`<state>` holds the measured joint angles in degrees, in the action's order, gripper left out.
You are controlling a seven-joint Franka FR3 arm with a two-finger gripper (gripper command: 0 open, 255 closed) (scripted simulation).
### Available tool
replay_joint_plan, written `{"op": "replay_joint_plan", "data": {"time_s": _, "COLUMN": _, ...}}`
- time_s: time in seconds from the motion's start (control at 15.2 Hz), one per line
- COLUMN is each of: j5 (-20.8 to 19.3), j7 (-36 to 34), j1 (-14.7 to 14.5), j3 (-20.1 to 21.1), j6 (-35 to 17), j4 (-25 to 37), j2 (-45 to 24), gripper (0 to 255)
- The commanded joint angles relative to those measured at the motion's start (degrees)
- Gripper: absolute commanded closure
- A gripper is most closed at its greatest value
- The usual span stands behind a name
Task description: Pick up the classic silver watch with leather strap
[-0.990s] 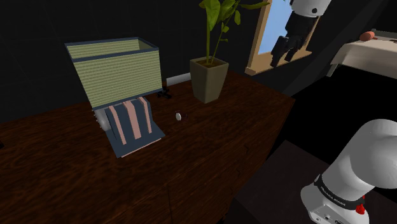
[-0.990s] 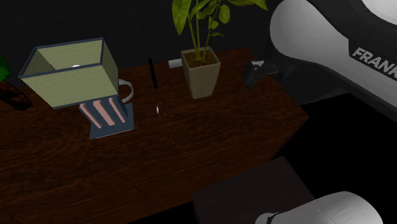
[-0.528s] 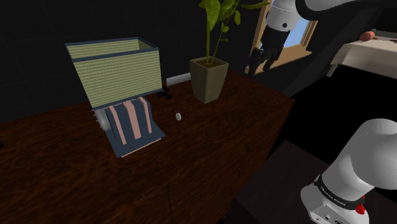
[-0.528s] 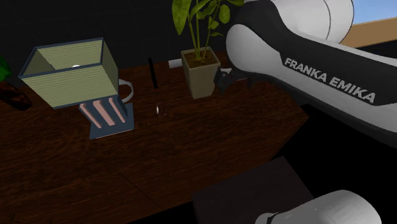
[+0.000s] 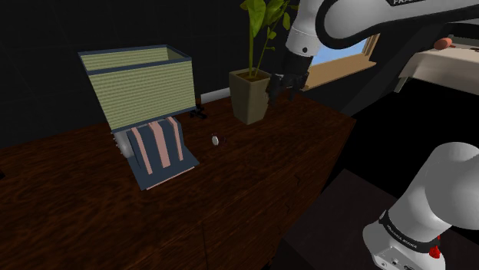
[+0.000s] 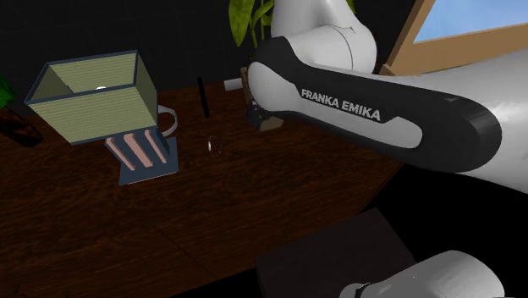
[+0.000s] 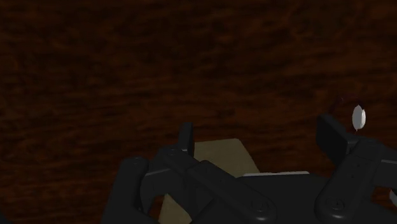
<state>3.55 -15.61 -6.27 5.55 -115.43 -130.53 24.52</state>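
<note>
Since half a second ago the white arm (image 5: 341, 19) has swung inward and lowered its all-black two-finger gripper (image 5: 280, 86). In the shoulder view it now hangs just beside the tan square pot (image 5: 249, 100) of the leafy green plant (image 5: 265, 19), above the dark wooden table (image 5: 253, 184). The classic silver watch (image 5: 215, 140) lies on that table, well apart from the gripper, between the pot and the blue-framed green woven box (image 5: 142, 84) on its striped stand (image 5: 157, 149). In the second exterior view the arm's thick white link crosses in front of the pot, and the watch sits on open wood to the left of it. In the wrist view the two black fingers (image 7: 185, 135) stand apart with nothing clasped; the pot shows low between them, and the watch lies outside the gap, just past one finger. A direct sweep toward it could clip the pot or leaves, and so small and flat a thing may be nudged aside as the fingers close. It reads as a tiny pale silver oval; no strap can be made out.
</note>
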Motion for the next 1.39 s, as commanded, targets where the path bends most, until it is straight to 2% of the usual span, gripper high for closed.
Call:
{"op": "replay_joint_plan", "data": {"time_s": 0.0, "j5": 0.95, "j7": -1.11, "j1": -0.65, "j3": 0.95, "j6": -2.76, "j4": 1.04, "j2": -3.42, "gripper": 0}}
{"op": "replay_joint_plan", "data": {"time_s": 0.46, "j5": 3.10, "j7": -5.07, "j1": -2.81, "j3": 4.28, "j6": -10.09, "j4": 7.01, "j2": -15.26, "gripper": 0}}
{"op": "replay_joint_plan", "data": {"time_s": 0.99, "j5": 3.15, "j7": -9.68, "j1": -5.40, "j3": 7.27, "j6": -15.75, "j4": 17.63, "j2": -29.58, "gripper": 0}}
{"op": "replay_joint_plan", "data": {"time_s": 1.32, "j5": 3.09, "j7": -9.44, "j1": -5.51, "j3": 7.29, "j6": -19.36, "j4": 15.42, "j2": -31.01, "gripper": 0}}
